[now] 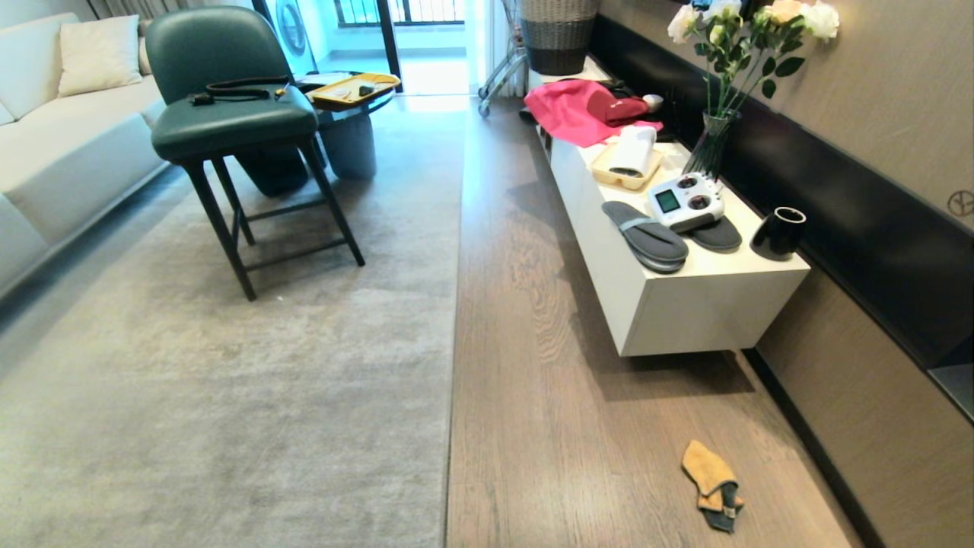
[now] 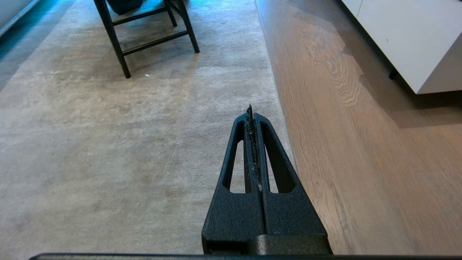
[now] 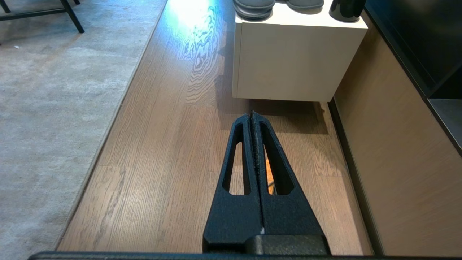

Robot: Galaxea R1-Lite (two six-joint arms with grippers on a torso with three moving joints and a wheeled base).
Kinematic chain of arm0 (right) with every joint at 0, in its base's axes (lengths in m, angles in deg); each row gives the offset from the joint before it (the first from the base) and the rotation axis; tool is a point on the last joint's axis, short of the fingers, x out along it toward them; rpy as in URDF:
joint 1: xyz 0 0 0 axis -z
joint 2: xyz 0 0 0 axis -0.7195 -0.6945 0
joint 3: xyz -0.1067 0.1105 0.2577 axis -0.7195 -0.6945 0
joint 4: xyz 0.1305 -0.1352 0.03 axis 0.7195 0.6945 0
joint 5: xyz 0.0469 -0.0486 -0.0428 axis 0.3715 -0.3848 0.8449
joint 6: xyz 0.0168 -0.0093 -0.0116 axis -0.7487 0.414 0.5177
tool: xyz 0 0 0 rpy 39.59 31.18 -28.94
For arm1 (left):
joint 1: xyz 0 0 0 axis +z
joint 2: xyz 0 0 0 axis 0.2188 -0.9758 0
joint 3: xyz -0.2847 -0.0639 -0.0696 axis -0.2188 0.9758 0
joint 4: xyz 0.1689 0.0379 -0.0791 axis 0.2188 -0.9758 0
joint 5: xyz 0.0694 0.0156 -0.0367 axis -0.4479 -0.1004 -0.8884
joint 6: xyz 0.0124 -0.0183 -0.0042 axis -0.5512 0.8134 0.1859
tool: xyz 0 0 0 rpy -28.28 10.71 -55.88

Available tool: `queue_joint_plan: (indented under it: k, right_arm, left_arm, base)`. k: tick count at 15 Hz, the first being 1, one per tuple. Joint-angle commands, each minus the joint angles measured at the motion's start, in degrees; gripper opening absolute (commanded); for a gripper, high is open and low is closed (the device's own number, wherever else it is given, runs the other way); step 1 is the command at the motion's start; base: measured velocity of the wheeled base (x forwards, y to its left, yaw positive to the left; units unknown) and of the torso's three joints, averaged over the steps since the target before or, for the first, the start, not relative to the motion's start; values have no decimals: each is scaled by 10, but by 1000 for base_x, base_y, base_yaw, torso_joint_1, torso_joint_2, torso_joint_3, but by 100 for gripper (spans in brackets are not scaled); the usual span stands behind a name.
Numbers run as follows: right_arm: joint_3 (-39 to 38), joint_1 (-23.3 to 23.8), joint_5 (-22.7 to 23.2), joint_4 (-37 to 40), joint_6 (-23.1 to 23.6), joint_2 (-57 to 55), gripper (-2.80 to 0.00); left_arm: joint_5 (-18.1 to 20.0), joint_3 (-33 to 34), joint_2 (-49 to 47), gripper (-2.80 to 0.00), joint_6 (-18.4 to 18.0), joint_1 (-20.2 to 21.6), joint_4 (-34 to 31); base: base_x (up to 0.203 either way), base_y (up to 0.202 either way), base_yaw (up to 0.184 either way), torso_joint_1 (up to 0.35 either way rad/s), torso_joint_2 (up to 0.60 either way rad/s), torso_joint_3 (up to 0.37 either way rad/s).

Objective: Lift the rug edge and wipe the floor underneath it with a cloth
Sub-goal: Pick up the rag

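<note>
Pale grey mottled short-pile rug edge (image 1: 455, 304) lay flat on brown wood-grain plank floor (image 1: 548, 396). Small orange-tan cloth (image 1: 708, 472) crumpled on floor near wall, well apart from rug. Left gripper (image 2: 251, 108) above rug edge, jaws pressed together, empty. Right gripper (image 3: 252, 113) above floor, jaws likewise.

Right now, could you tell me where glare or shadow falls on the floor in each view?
Head view: bright daylight washes out the floor by the doorway; the white cabinet shades the planks beneath it. Right wrist view: a blue-white glare patch beside the cabinet. Left wrist view: chair shadow on the rug.
</note>
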Motion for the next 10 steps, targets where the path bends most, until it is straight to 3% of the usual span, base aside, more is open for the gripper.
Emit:
queue_joint_plan:
  k: [1,10]
  right_arm:
    - [0,0,1,0,0,-1,-280]
    - [0,0,1,0,0,-1,-280]
  left_arm:
    - [0,0,0,-280,0,0,0]
    - [0,0,0,-280,0,0,0]
  base:
    - [0,0,0,0,0,0]
    - [0,0,0,2,1,-170]
